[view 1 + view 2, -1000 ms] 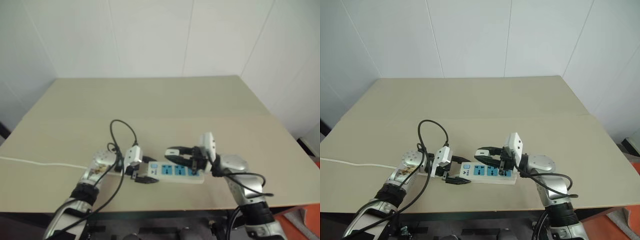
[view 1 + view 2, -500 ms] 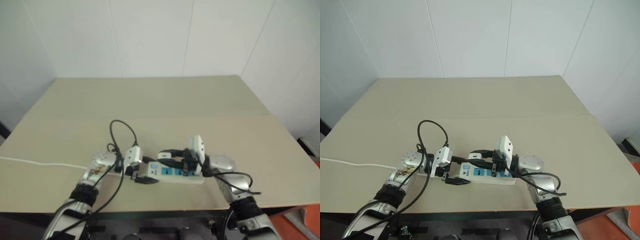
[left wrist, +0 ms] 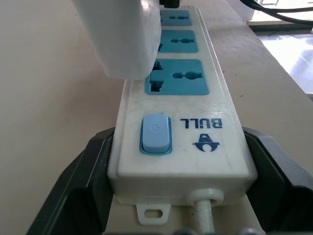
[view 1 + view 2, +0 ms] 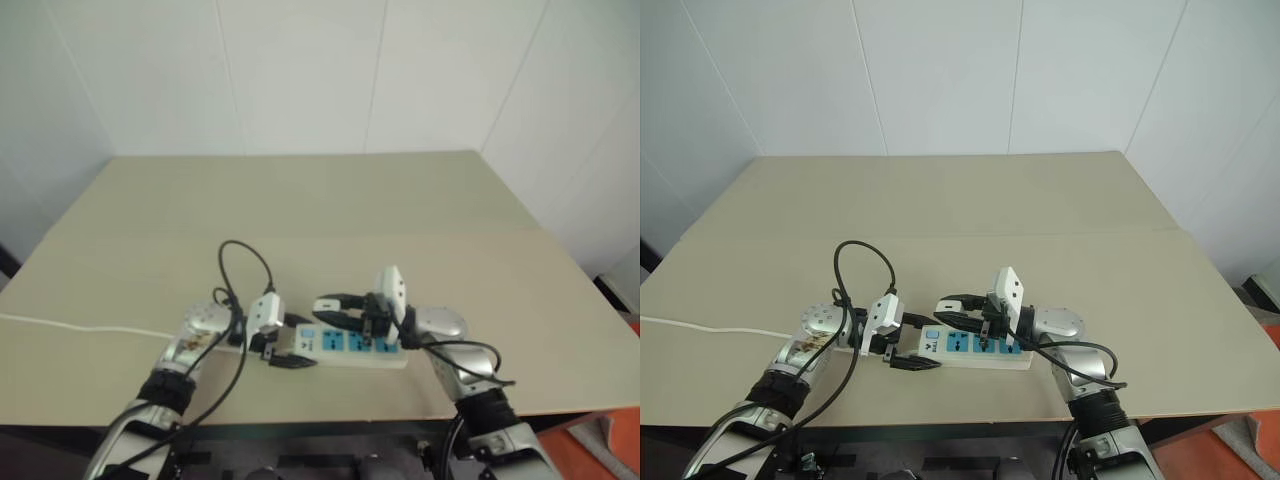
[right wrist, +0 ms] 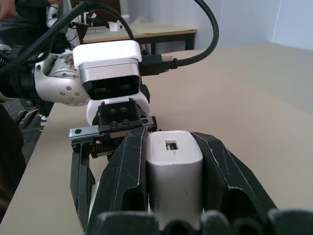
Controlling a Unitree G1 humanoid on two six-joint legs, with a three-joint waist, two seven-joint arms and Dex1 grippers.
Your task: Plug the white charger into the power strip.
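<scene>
left eye view: long white plastic power strip with three blue socket faces (image 4: 350, 343) lies lower centre on the beige worktop (image 4: 320, 210); left claw (image 4: 285, 355) at its switch end, right claw (image 4: 330, 308) above its sockets.
left wrist view: left claw clenched on the power strip, black fingers (image 3: 80, 181) against both sides of the switch end; small white cube-shaped charger (image 3: 124, 36) hangs just above the nearest socket.
right wrist view: right claw (image 5: 173, 161) clenched on the charger, one finger on each side.
</scene>
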